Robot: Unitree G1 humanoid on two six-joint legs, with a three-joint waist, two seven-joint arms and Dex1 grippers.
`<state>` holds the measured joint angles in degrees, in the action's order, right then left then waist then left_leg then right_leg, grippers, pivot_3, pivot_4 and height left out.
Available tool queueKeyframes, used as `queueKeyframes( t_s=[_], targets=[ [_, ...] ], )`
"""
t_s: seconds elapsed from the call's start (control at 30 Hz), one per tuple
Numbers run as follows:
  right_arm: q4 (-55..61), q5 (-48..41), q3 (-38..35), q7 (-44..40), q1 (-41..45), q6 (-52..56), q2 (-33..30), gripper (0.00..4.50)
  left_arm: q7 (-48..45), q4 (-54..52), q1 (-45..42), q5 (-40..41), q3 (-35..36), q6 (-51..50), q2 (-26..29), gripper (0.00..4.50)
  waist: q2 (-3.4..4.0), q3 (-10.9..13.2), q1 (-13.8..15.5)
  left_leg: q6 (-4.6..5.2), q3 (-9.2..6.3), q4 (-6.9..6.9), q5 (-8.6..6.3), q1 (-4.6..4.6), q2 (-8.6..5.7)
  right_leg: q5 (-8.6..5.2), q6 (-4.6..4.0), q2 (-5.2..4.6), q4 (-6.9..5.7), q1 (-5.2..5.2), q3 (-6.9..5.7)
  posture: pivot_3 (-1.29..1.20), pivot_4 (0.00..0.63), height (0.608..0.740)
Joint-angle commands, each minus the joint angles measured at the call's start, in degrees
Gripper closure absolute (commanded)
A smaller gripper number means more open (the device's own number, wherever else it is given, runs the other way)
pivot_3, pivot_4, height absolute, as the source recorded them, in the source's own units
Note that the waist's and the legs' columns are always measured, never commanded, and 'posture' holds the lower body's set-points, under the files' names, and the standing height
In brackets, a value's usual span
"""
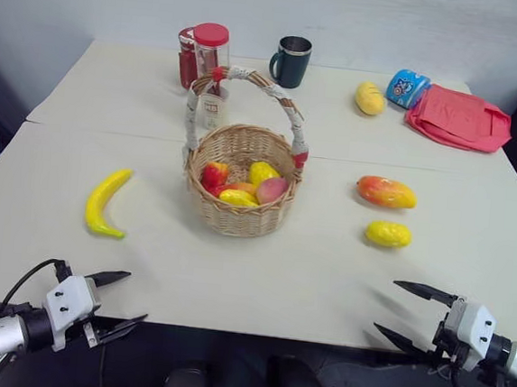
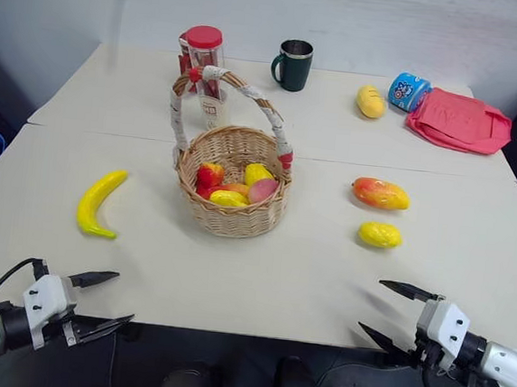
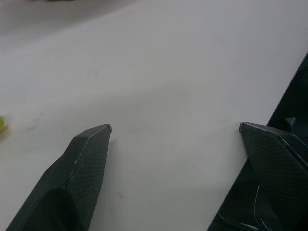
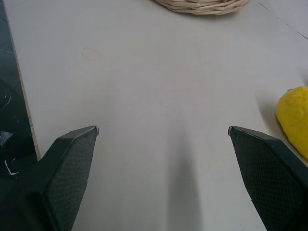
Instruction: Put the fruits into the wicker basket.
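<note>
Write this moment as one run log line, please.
left hand: open, empty | right hand: open, empty | wicker basket: some fruits inside | banana, mango, two lemons: on table

The near strip of the table (image 1: pixel 259 293) lies bare between the left gripper (image 1: pixel 121 299) and right gripper (image 1: pixel 407 308), both spread wide at its front edge. The wicker basket (image 1: pixel 239 212) stands mid-table, its arched handle (image 1: pixel 250 80) spanning the opening — entry is from either side of the arch. The banana (image 1: pixel 104 203) lies well apart from the lemon (image 1: pixel 387 233) and mango (image 1: pixel 386 192). Behind the basket crowd a red-lidded jar (image 1: pixel 209 53) and a dark mug (image 1: pixel 291 61).
</note>
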<state>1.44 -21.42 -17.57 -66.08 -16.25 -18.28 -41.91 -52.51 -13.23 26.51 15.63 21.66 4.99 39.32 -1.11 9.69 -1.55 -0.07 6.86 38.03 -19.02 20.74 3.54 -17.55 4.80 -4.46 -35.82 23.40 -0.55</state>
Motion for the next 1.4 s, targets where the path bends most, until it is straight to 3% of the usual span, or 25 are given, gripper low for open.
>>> queueKeyframes(
  t_s=[0.03,0.33,0.5,0.73,0.83,0.97,1.23,1.4],
  targets=[
    [1.2,-1.2,0.8,0.5,0.8,1.5,0.3,0.03,0.1,-2.3,1.4,-1.0,0.8,-2.3,2.2,0.0,-0.01,0.0,0.0,0.0,0.0,0.0,0.0,0.0,0.0,0.0,0.0,0.0,0.0,0.0,0.0,0.0,0.15,0.74],
    [1.4,-2.3,1.6,2.4,1.0,2.9,2.5,0.03,-0.1,-4.6,-2.6,5.3,-1.0,-8.2,1.0,0.0,0.04,0.0,0.0,-0.03,0.03,-0.05,-0.01,-0.11,0.03,-0.03,-0.05,0.03,-0.04,-0.06,0.0,0.0,0.15,0.74],
    [-0.6,-9.0,-3.9,5.4,3.3,9.2,3.1,0.03,0.4,-11.4,-9.7,11.4,-5.8,-18.2,1.1,0.0,0.04,0.0,0.0,-0.01,0.01,-0.03,0.0,-0.16,-0.01,-0.01,-0.03,0.01,-0.05,-0.17,-0.01,0.0,0.15,0.74],
    [-2.8,-11.1,-4.1,-5.3,8.7,12.5,-5.4,0.03,1.0,-20.4,-17.2,17.6,-11.2,-28.3,3.1,0.0,0.22,0.1,-0.2,-0.09,0.11,-0.05,0.01,-0.33,0.06,-0.01,-0.01,0.18,-0.1,-0.23,0.13,0.0,0.15,0.74],
    [-1.4,-11.7,-2.2,-7.2,12.5,12.9,-5.1,0.03,2.5,-21.0,-18.2,17.6,-10.8,-28.2,2.0,0.0,0.28,0.1,-0.2,-0.14,0.12,-0.05,-0.01,-0.46,0.14,-0.01,-0.01,0.35,-0.08,-0.37,0.15,0.0,0.15,0.74],
    [6.9,-13.5,3.9,-4.3,19.3,14.6,0.6,0.03,6.4,-19.6,-15.7,18.7,-3.2,-27.1,-0.9,0.0,0.27,0.2,-0.4,-0.26,0.19,-0.03,-0.01,-0.51,0.25,0.0,0.0,0.54,-0.09,-0.37,0.27,0.0,0.15,0.74],
    [20.4,-15.7,12.2,4.5,25.3,17.9,11.8,0.03,16.5,-5.2,-2.1,23.7,28.3,-31.7,-5.9,0.0,0.15,0.3,-0.3,-0.44,0.22,-0.01,-0.07,-0.33,0.51,-0.09,-0.15,0.76,-0.16,-0.03,0.33,0.0,0.15,0.74],
    [23.9,-17.2,13.6,8.9,28.6,21.8,13.6,0.03,18.3,3.9,6.3,21.5,35.7,-35.9,-4.8,0.0,-0.11,0.2,-0.2,-0.31,0.21,0.01,-0.14,-0.32,0.32,-0.13,-0.23,0.42,-0.16,0.0,0.2,0.0,0.15,0.74]
  ],
)
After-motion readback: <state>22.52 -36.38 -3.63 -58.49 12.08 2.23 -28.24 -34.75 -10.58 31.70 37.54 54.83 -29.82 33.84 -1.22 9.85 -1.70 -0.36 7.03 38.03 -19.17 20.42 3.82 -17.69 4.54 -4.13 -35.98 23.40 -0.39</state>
